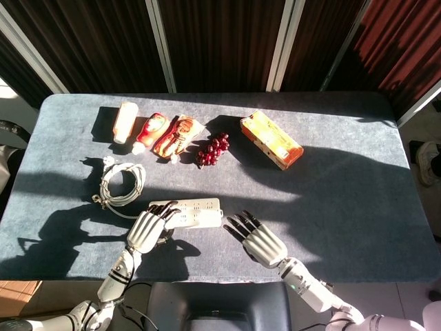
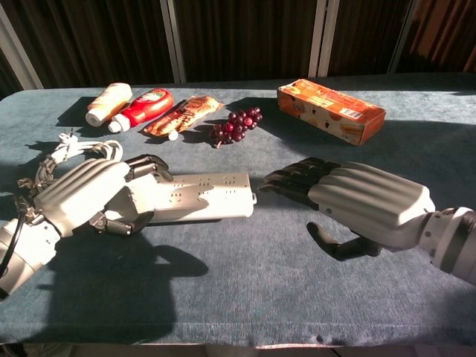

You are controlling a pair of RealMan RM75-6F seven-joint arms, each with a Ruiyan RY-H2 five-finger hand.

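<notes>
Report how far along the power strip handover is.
Done: the left hand grips one end of the white power strip, tilting it on the table. In hand: the right hand is open, fingertips near the strip's free end, apparently not touching. Left: the right hand has no grip on the strip yet.

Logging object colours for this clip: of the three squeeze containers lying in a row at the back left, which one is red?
The red squeeze bottle in the middle, between the pale cream bottle and the orange printed pouch.
</notes>
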